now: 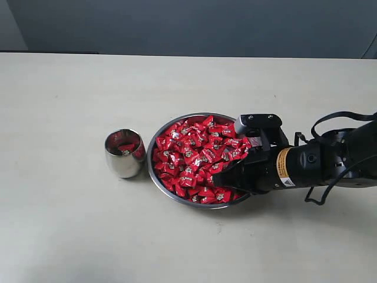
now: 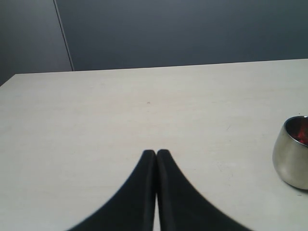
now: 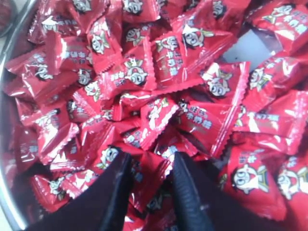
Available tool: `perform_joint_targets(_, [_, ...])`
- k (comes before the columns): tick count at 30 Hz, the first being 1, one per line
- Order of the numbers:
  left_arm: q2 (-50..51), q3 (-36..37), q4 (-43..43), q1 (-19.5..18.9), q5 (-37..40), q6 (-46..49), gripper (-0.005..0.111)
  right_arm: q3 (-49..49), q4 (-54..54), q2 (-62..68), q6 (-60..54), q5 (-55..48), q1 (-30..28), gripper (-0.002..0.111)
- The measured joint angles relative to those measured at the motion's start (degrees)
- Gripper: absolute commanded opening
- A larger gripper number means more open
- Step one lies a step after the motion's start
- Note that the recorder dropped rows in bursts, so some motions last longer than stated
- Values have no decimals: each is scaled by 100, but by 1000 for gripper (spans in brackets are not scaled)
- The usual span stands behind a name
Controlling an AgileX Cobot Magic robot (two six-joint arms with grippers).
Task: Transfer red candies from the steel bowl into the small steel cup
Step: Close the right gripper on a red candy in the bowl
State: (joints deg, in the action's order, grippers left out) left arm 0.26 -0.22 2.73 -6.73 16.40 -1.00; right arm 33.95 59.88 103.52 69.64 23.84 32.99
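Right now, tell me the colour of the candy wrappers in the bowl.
Shiny red wrappers with a small whitish mark; clearest in the right wrist view.

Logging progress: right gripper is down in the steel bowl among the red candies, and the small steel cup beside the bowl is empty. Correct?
One error: the small steel cup is not empty; the exterior view shows red candies inside it. The rest stands: the right gripper is down in the steel bowl among the candies, cup beside the bowl.

clear: table [image 1: 59,177] left of small steel cup [image 1: 125,154] | tight: cup just beside steel bowl [image 1: 150,168]
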Motion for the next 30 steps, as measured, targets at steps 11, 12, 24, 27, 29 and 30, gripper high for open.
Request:
perform_joint_targets(11, [0, 0, 0, 0, 0, 0, 0, 31, 0, 0, 0, 14, 0, 30])
perform_joint_targets(12, [0, 0, 0, 0, 0, 0, 0, 36, 11, 0, 0, -22, 0, 30])
perform_joint_targets(24, [0, 0, 0, 0, 0, 0, 0, 36, 250, -610, 0, -446, 0, 30])
perform_joint_targets(27, [0, 0, 0, 0, 0, 0, 0, 36, 274, -610, 25, -503, 0, 30])
perform_joint_targets(29, [0, 0, 0, 0, 0, 0, 0, 36, 287, -610, 69, -588, 0, 30])
perform_joint_targets(30, [0, 0, 0, 0, 0, 0, 0, 36, 296, -610, 171, -736, 0, 30])
